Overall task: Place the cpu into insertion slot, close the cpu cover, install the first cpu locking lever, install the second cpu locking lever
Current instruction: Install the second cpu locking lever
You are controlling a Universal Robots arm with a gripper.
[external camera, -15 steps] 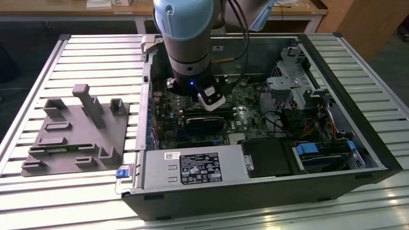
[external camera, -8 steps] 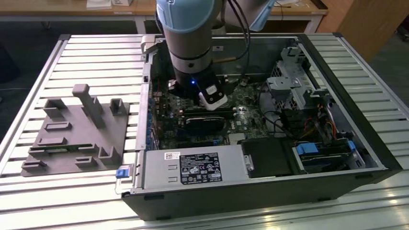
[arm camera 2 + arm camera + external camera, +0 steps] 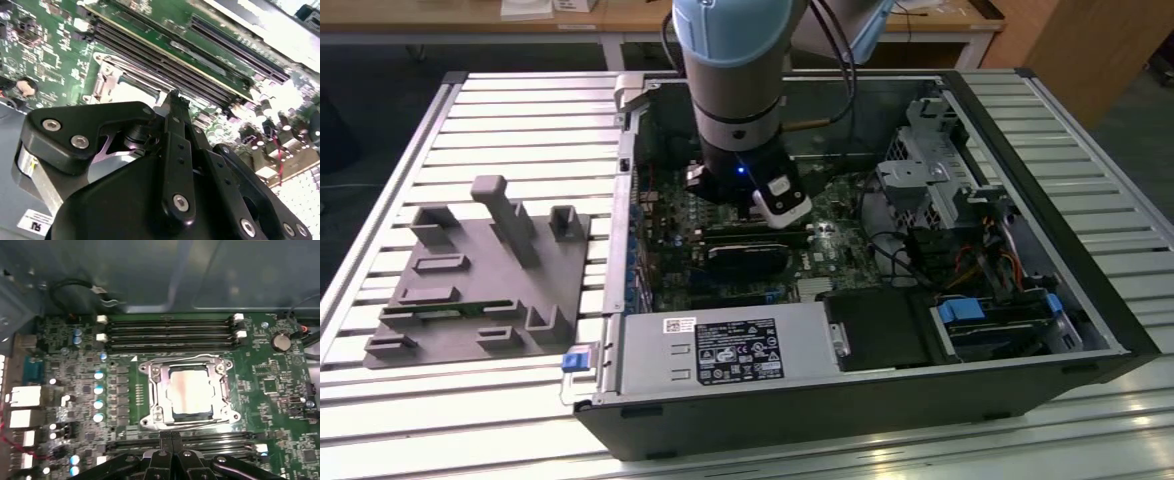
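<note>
Cpu (image 3: 190,392) seated inside insertion slot (image 3: 150,390) under cpu cover (image 3: 220,390), empty tool (image 3: 171,436) clenched just beside.

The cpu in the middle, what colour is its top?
Dull silver-grey, the cpu, best in the first wrist view.

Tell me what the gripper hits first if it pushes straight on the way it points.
Probably the cpu cover over the cpu: the gripper, jaws together, points down at the near edge. Depth is unclear.

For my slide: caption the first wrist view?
Shut gripper above the cpu, seated in its socket with the cover down.
</note>
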